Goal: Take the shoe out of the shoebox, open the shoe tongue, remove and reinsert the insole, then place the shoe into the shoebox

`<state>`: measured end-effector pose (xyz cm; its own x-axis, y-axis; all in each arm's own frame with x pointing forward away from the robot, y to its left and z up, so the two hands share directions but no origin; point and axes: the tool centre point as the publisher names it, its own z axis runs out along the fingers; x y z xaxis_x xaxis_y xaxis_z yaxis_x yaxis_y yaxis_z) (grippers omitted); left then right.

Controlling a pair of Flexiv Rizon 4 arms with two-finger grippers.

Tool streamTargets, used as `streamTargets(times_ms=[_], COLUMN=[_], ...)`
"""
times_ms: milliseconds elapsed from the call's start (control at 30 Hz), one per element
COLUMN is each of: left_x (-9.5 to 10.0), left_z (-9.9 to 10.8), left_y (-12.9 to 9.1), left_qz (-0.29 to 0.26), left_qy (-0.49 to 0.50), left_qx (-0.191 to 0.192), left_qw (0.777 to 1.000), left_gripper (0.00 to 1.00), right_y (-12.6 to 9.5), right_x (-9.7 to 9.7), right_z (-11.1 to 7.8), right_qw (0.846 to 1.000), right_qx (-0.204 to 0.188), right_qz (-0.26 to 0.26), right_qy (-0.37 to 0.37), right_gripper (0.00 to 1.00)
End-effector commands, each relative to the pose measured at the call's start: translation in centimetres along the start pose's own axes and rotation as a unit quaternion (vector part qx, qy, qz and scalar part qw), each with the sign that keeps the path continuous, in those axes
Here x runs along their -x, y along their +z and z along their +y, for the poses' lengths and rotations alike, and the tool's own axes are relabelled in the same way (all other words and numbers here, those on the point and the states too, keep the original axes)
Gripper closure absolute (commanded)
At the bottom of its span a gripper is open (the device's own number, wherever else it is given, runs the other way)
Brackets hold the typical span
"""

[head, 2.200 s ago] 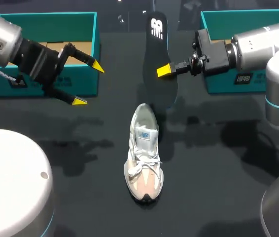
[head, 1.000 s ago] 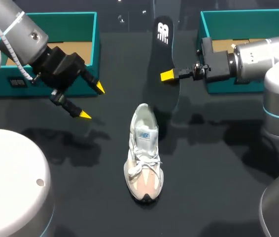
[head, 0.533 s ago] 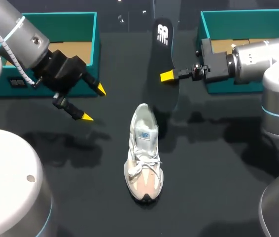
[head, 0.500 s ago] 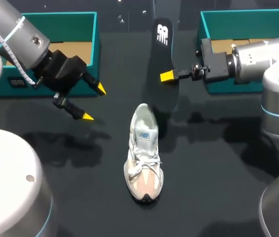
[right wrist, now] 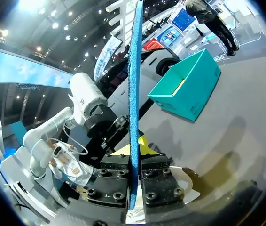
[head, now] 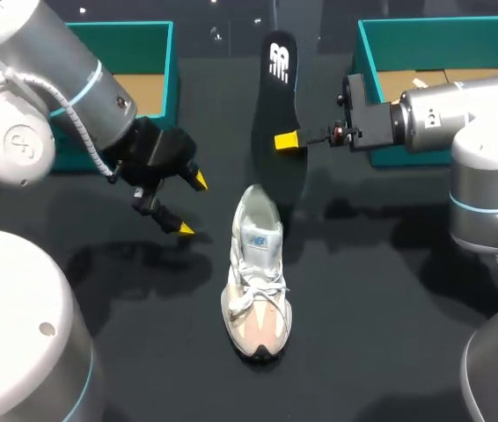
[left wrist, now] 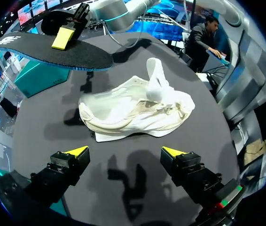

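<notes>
A white and beige shoe (head: 256, 272) lies on the black table, toe toward the front edge, tongue raised. My right gripper (head: 286, 141) is shut on the edge of the black insole (head: 277, 105), holding it in the air behind the shoe's heel. In the right wrist view the insole (right wrist: 134, 70) stands edge-on between the fingers of the right gripper (right wrist: 134, 149). My left gripper (head: 190, 206) hangs open just left of the shoe's heel. The left wrist view has the shoe (left wrist: 133, 106) side-on ahead of the open left gripper (left wrist: 126, 151), and the insole (left wrist: 53, 47) floats beyond it.
A teal shoebox (head: 168, 61) stands at the back left behind my left arm, and a second teal shoebox (head: 372, 40) at the back right behind my right arm. In the right wrist view the left box (right wrist: 189, 89) lies past the insole.
My left arm has swung right and toward the front, bringing its open gripper close to the shoe. The right gripper and the insole have shifted slightly left.
</notes>
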<state>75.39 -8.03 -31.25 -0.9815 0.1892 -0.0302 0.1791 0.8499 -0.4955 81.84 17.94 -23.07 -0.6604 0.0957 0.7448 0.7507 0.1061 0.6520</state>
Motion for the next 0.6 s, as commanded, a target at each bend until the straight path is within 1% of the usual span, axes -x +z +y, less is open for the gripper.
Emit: streamTargets(times_ms=[33, 333, 367, 400, 433, 467, 533, 600], left_x=[1.2, 1.2, 1.1, 1.1, 1.1, 1.1, 1.2, 1.4], left_z=[-0.3, -0.3, -0.3, -0.5, -0.6, -0.7, -0.9, -1.1], left_y=[1.7, 1.7, 2.2, 2.7, 3.1, 3.4, 4.2, 4.5], left_qz=[0.004, 0.004, 0.001, 0.001, 0.001, -0.008, -0.021, -0.027], left_qy=[-0.008, -0.008, -0.002, 0.007, 0.011, 0.016, 0.026, 0.029], left_qx=[0.02, 0.02, 0.024, 0.028, 0.021, 0.024, 0.032, 0.033], left_qw=[1.0, 1.0, 1.0, 1.0, 1.0, 1.0, 0.999, 0.999], left_gripper=[0.0, 0.0, 0.0, 0.0, 0.0, 0.0, 0.0, 0.0], right_y=[0.5, 0.5, 0.5, 1.0, 1.4, 1.7, 2.2, 2.4], right_x=[1.3, 1.3, 1.3, 1.7, 2.0, 2.1, 2.0, 1.9], right_z=[-0.3, -0.3, -0.3, -0.5, -0.7, -0.7, -0.8, -0.7], right_qw=[1.0, 1.0, 1.0, 1.0, 1.0, 1.0, 0.999, 0.999], right_qx=[0.002, 0.002, 0.002, -0.003, -0.009, -0.012, -0.014, -0.013], right_qz=[0.012, 0.012, 0.012, 0.005, 0.001, 0.0, 0.014, 0.011], right_qy=[0.0, 0.0, 0.0, 0.005, 0.004, -0.006, -0.026, -0.032], right_gripper=[1.0, 1.0, 1.0, 1.0, 1.0, 1.0, 1.0, 1.0])
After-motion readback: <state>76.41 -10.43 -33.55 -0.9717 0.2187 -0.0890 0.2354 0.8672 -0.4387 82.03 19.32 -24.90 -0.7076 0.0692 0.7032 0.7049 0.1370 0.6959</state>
